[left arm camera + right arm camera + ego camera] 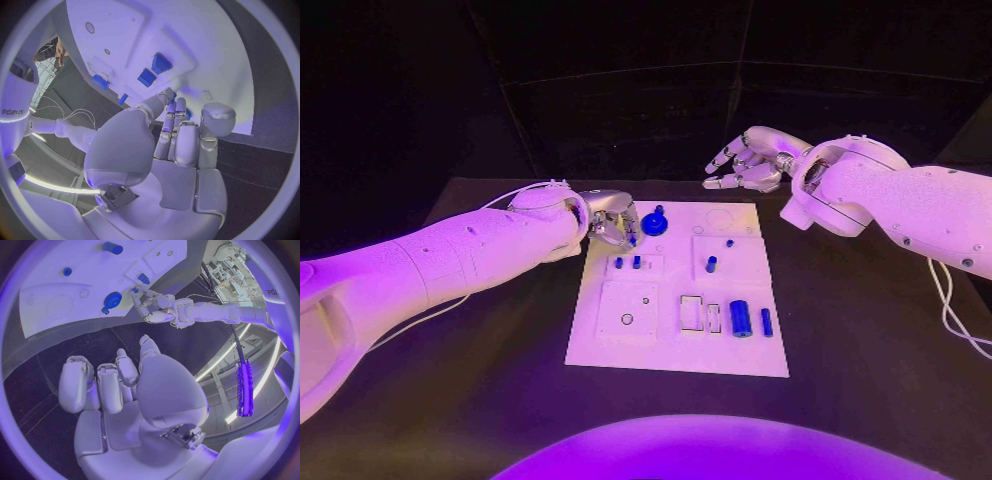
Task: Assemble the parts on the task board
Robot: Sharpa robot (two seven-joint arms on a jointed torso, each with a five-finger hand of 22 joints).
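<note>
Nearest my head camera: near edge of the flat white rectangular task board [678,362], black table [473,400] around it. Along that near strip, a stubby blue cylinder [740,319] and a thinner blue rod [766,321] lie flat side by side, long axes running near-to-far, right of two pale rectangular slots [692,313]. I read them as staged, not yet seated.

Left hand [607,218]: fingertips at the board's far-left corner, just beside the round blue knobbed part [655,224]. Fingers lie close together and bent towards the thumb; I cannot tell whether they pinch anything. Two short blue pegs [627,262] stand just near of the hand, axes vertical. My guess: it is working that corner.

Right hand [750,160]: hovers beyond the board's far-right corner, well off the parts, fingers loosely curled and apart, holding nothing. Looks parked clear of the left hand.

Two more blue pegs [711,264], one larger and one small, sit in the raised square at mid-right.
</note>
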